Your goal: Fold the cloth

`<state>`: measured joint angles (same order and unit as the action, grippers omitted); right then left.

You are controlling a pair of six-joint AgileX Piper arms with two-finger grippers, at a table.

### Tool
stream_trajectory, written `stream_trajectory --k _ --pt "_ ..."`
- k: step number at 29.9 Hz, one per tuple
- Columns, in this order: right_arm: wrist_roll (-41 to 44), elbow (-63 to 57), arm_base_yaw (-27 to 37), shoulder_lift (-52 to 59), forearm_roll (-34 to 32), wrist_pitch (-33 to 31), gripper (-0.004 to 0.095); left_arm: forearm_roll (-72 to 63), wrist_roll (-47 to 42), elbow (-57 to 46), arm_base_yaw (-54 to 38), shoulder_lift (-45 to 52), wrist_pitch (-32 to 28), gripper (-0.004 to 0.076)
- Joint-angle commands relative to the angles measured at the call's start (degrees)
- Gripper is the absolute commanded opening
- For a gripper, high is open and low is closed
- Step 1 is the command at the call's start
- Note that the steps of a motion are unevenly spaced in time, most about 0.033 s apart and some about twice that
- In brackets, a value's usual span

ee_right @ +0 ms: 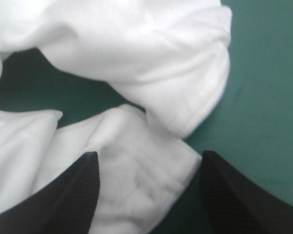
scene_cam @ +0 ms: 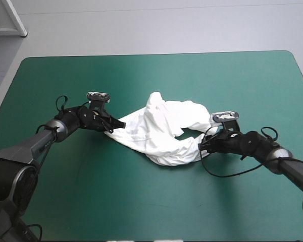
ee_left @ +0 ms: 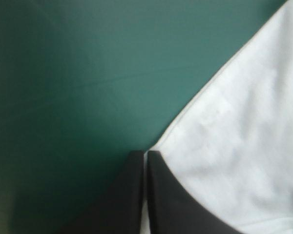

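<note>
Your left tool [ee_left: 145, 158] is clamped on cloth: its two black fingers [ee_left: 171, 200] meet in a narrow arch with a thin strip of white pinched between them. What it grips is an edge of the T-shirt [ee_left: 244, 146]. From the fingertips the hem runs away in a straight slanting line, with white cloth on one side and bare teal-green cover [ee_left: 78, 73] on the other.

Your right tool [ee_right: 149, 163] stands apart, its fingers [ee_right: 83, 190] wide of each other. A rumpled fold of the T-shirt [ee_right: 136, 48] lies between them and reaches on ahead. There a thicker roll of cloth crosses above a gap through which the cover [ee_right: 63, 95] shows. Beside this tool, on the side away from the cloth, the cover is bare.

From above, the left tool [scene_cam: 113, 126] sits at the left end of the T-shirt [scene_cam: 161, 131] and the right tool [scene_cam: 204, 144] at its right, nearer end. Both are low over the worktop [scene_cam: 141, 75]. The T-shirt lies as a crumpled heap near the middle of the worktop, drawn into a loose band between the two tools. Its bulkiest folds lie toward the far side, and it is well clear of every edge.
</note>
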<state>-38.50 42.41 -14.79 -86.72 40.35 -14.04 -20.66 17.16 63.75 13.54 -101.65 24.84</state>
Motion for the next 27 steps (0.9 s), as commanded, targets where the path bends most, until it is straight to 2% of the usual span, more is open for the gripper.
stream_trajectory --k 1,5,10,17,21,25,27 --pt "-0.3 2.3 -2.7 -2.3 -2.4 3.2 0.0487 -0.9 -0.6 0.3 0.6 0.7 2.2 -0.001" --pt "-0.3 2.3 -4.3 -6.6 -3.5 2.7 0.0318 -0.9 -0.7 0.3 0.6 0.7 2.2 -0.001" --pt "-0.3 2.3 -4.5 -10.6 -4.5 -0.5 -0.0022 -0.7 -0.7 0.3 0.6 0.7 2.2 -0.001" --pt "0.1 2.8 -4.5 -9.6 -4.9 -0.6 -0.0012 -0.6 -0.7 0.3 0.6 1.0 2.0 -0.001" --pt "2.0 3.0 -4.4 -6.8 -6.3 -2.3 -0.0012 0.0 -0.5 0.4 0.6 4.6 0.2 -0.001" --pt "11.3 6.1 -4.4 -1.8 -16.4 -8.3 -0.0012 0.5 -0.5 0.5 0.6 11.4 -0.9 -0.001" --pt "17.0 9.2 -4.4 1.3 -23.3 -13.6 -0.0012 2.5 -0.8 1.1 0.6 15.6 -0.1 -0.001"
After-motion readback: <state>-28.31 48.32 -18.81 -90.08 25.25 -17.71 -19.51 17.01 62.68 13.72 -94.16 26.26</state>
